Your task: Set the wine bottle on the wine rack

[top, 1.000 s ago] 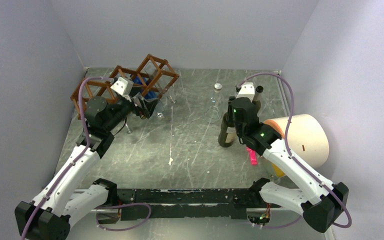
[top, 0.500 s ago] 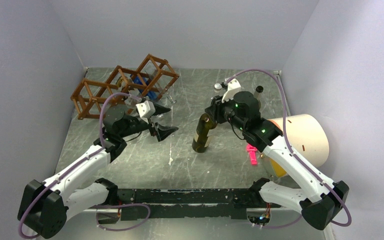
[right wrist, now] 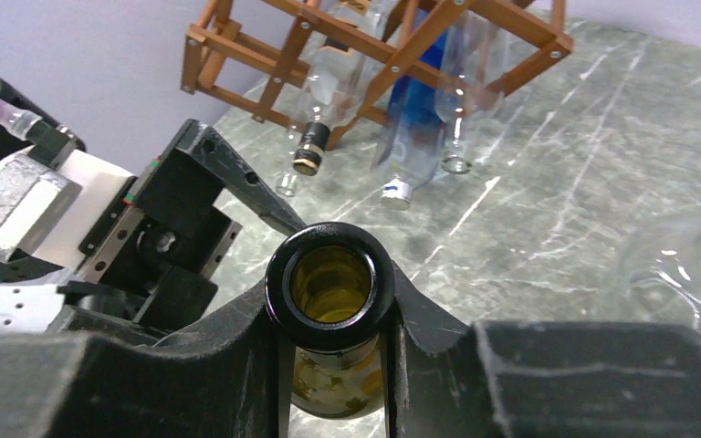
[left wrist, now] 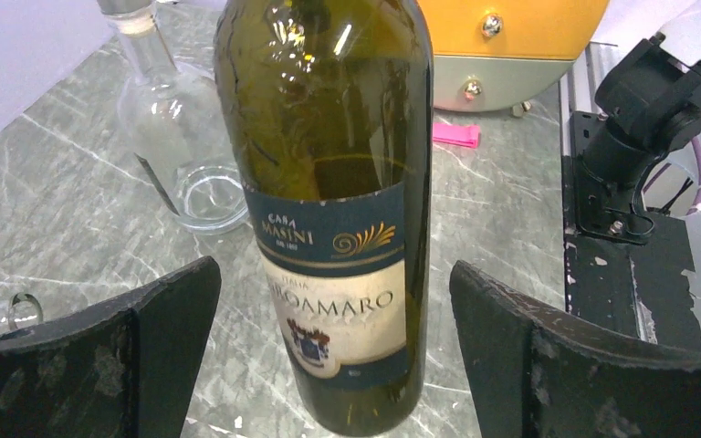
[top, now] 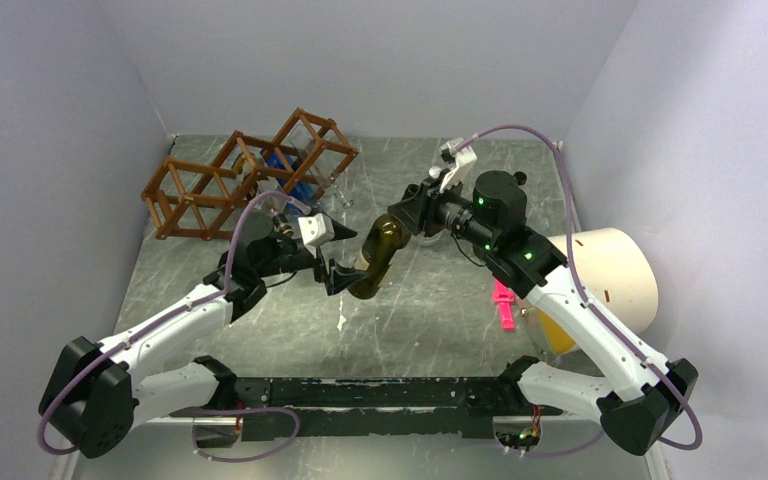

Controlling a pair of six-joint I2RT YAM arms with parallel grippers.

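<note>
Two left fingers flank the wine bottle, neck pinched between right fingers.

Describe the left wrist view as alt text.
A dark green glass wine bottle with a navy-and-cream label fills the centre, between the open black fingers of the left gripper, touching neither. A clear glass bottle sits behind on the grey marbled table.

The wine bottle sits inside the left claw, wine rack behind it.

Plain pale walls enclose a grey, marble-veined tabletop.
</note>
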